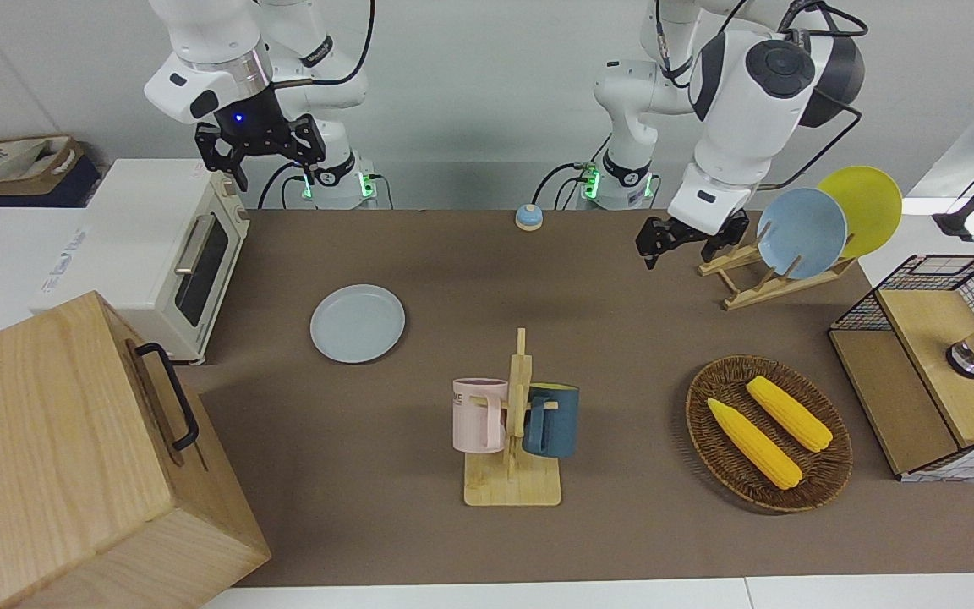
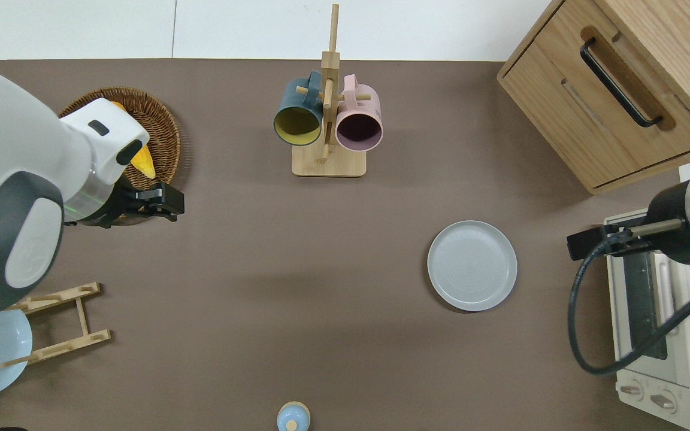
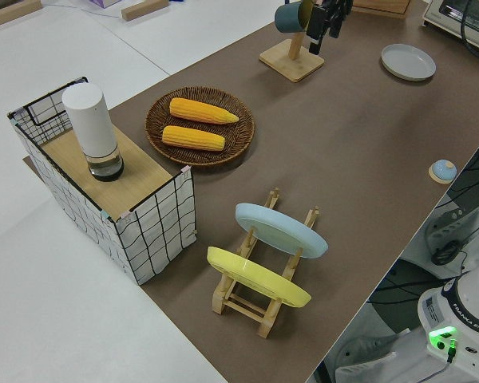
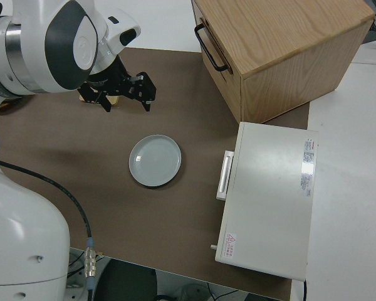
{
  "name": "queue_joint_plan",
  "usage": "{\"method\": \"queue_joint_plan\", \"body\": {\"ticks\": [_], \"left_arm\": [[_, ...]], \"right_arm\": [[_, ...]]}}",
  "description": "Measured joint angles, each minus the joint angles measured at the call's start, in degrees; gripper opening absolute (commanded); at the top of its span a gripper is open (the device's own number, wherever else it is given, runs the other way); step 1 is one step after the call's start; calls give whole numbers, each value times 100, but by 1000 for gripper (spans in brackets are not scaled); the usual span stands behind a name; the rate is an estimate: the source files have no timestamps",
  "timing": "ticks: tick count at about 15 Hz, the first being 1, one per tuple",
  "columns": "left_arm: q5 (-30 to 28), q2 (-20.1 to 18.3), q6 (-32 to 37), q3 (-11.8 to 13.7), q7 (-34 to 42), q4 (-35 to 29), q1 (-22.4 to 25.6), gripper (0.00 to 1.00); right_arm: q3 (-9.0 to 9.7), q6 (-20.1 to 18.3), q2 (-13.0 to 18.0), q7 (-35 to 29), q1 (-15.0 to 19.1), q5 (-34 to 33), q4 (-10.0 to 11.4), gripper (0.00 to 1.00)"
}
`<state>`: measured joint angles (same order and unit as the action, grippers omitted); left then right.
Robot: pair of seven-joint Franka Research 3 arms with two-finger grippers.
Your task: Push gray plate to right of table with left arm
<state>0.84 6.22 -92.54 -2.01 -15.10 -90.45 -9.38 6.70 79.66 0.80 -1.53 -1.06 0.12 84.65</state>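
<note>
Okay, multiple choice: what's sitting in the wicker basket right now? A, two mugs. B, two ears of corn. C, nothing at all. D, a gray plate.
B: the wicker basket holds two ears of corn lying side by side, while the gray plate lies flat on the table toward the right arm's end and the mugs hang on their wooden rack.

open path: bare table [image 2: 297,275] beside the gray plate [image 2: 472,265]
in the way: toaster oven [image 2: 656,335] near the plate
</note>
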Motion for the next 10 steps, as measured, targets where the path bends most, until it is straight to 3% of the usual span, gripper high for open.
{"method": "queue_joint_plan", "body": {"ticks": [5,10], "left_arm": [[-146,-469,35,-8,1087,-556,570,995],[-206,-1038,-256,-45,1242,-1323,634,998]], "right_arm": [[0,0,0,0,0,0,0,983],[0,0,0,0,0,0,0,983]]}}
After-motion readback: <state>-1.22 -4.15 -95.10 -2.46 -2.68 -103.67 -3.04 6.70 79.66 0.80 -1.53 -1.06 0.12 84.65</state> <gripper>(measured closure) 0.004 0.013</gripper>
